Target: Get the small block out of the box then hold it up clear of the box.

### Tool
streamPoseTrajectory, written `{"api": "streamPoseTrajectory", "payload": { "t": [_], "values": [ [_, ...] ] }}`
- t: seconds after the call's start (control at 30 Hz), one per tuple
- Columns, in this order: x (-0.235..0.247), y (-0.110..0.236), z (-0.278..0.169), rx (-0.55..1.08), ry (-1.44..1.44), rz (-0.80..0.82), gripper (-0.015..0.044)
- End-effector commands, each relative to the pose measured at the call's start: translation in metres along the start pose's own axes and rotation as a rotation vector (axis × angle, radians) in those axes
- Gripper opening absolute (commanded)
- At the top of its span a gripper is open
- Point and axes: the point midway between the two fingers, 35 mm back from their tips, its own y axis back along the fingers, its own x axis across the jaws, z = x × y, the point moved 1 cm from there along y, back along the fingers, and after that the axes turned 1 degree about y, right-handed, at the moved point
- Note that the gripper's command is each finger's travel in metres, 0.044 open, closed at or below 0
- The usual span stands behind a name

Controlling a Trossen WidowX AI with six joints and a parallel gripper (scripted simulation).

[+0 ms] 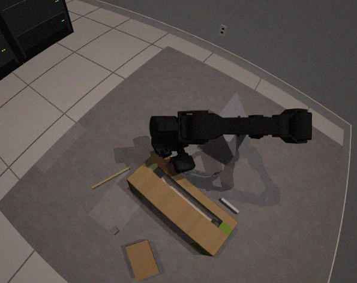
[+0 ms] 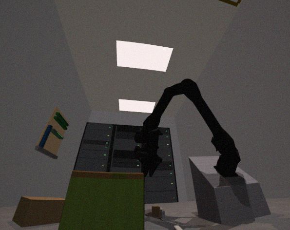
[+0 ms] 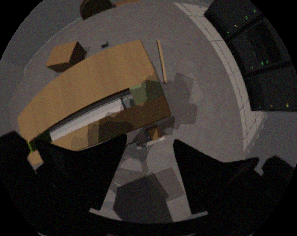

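The long tan box (image 1: 172, 210) (image 3: 91, 84) lies across the mat, with its green end wall (image 2: 103, 202) close to the exterior camera. A slot with a white strip (image 1: 187, 199) (image 3: 84, 121) runs along its top. The small tan block (image 2: 155, 210) (image 3: 153, 134) sits on the mat just past the box's far end. In the top view the arm hides it. My gripper (image 1: 172, 157) (image 2: 149, 170) (image 3: 151, 139) is open and empty. It hangs above the block, pointing down, with one finger to each side of it in the wrist view.
A thin wooden stick (image 1: 110, 177) lies left of the box and a short white bar (image 1: 229, 205) lies right of it. A flat tan slab (image 1: 141, 259) (image 2: 37, 210) lies near the front. The arm's grey pedestal (image 2: 226, 190) stands at the right. Server racks (image 1: 20, 27) line the far wall.
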Motion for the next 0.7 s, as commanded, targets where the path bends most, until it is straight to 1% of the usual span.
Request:
{"api": "streamPoseTrajectory", "payload": {
  "t": [0.0,0.33,0.67],
  "values": [
    [-0.018,-0.001,-0.005,0.011,-0.931,0.118,0.0285],
    [-0.028,0.001,-0.008,0.071,-1.576,0.198,0.0285],
    [-0.037,0.004,-0.011,0.186,-2.211,0.266,0.0285]
  ]
}}
